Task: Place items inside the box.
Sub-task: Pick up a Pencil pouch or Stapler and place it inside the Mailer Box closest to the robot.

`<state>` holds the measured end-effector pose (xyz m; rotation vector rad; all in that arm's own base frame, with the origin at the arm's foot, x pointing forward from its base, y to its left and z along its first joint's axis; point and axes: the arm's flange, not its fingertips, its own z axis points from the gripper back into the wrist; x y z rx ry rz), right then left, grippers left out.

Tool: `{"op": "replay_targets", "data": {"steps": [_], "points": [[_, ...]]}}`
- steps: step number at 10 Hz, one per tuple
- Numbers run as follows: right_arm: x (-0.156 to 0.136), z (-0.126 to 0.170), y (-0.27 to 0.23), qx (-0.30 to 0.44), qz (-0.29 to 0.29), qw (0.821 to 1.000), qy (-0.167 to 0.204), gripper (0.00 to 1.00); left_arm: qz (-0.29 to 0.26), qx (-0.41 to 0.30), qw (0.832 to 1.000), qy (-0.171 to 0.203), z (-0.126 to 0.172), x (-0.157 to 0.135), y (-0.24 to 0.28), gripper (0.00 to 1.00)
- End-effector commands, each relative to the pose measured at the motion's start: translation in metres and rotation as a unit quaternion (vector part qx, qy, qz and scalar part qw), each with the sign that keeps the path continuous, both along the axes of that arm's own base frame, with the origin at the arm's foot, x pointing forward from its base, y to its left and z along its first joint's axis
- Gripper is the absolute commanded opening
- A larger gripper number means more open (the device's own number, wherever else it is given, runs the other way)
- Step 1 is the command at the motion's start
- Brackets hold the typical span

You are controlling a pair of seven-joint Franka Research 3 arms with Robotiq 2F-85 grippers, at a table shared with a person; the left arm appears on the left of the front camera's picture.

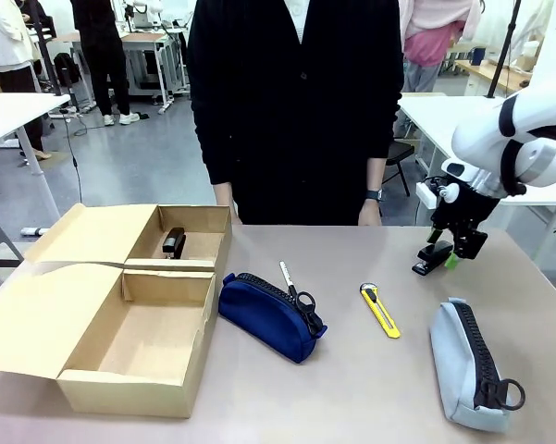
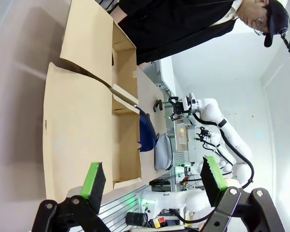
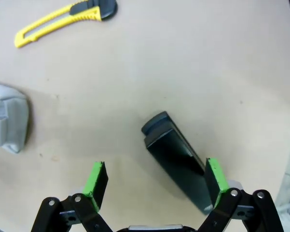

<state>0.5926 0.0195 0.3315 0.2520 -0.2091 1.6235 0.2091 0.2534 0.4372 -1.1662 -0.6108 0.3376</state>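
Right fingers (image 3: pixel 214 176): spread wide, clamped on nothing. A black stapler (image 3: pixel 176 162) (image 1: pixel 434 258) lies on the worktop (image 1: pixel 352 398) slantwise in the gap between them. Its nearer end runs close against one green pad, and whether it touches cannot be told. Its other end points out past the fingertips.

Left fingers (image 2: pixel 94 186): spread wide, nothing between them, touching nothing.

Count, with places:
- Staplers, two. One is between the right fingers. The second stapler (image 1: pixel 174 243) is in the far compartment of the box, well apart from both pairs of fingers.
- Box (image 1: pixel 92 384) (image 2: pixel 77 130), one. It is brown cardboard with two compartments and both flaps open, and it lies ahead of the left fingers.
- Knife (image 3: pixel 62 21) (image 1: pixel 380 310), one, yellow. It lies flat on the worktop, beyond the right fingertips and off to one side.
- Pouches, two. The grey pouch (image 3: pixel 7 118) (image 1: pixel 467 365) is beside the right fingers, apart from them. The navy pouch (image 1: pixel 264 314) (image 2: pixel 145 133) is just beside the box.
- Scissors (image 1: pixel 301 298), one pair, black-handled, resting on top of the navy pouch.
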Motion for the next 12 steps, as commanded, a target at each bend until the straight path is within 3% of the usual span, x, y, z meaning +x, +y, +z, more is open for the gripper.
{"op": "replay_targets", "data": {"steps": [1,7,12], "points": [[0.018,-0.009,-0.003,0.002,0.04,0.999,-0.008,1.0,-0.001,-0.003,1.0,-0.014,0.002,0.0,0.0,1.0],[0.024,-0.037,0.002,-0.08,0.122,0.989,0.0,1.0,-0.001,-0.003,1.0,-0.014,0.002,0.0,0.0,1.0],[0.023,-0.039,0.004,-0.075,0.138,0.988,0.006,1.0,-0.001,-0.003,1.0,-0.014,0.002,0.0,0.0,1.0]]}}
